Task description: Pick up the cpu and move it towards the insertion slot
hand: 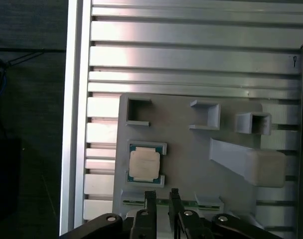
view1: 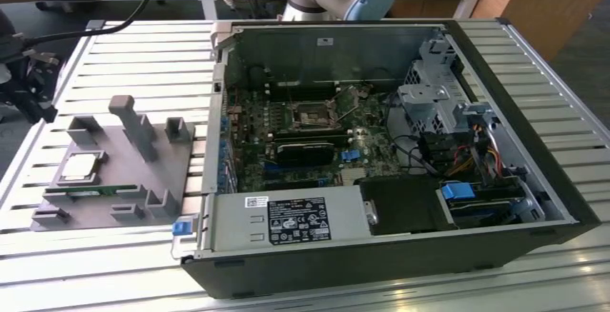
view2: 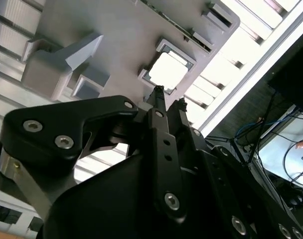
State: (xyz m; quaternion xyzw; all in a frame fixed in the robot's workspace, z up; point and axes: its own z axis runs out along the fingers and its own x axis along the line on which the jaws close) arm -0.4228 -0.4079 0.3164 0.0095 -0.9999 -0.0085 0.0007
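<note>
Fingers (hand: 162, 195) slightly apart, a narrow gap between them, holding nothing. The cpu (hand: 144, 164) lies flat in its corner brackets on the grey fixture (hand: 186, 159), just ahead of the fingertips and not touched. A green strip (hand: 134, 202) sits right under the tips. A slanted grey post (hand: 241, 162) stands off to one side. In the exterior view the insertion slot (view1: 312, 116) is inside the open computer case (view1: 533, 183), well apart from the cpu, and the case wall (view1: 217, 112) stands between them on the desk (view1: 124, 55).

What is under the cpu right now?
The cpu lies between raised corner brackets on the grey fixture plate, which rests on the slatted metal table. The plate surface directly beneath the chip is covered by it.
</note>
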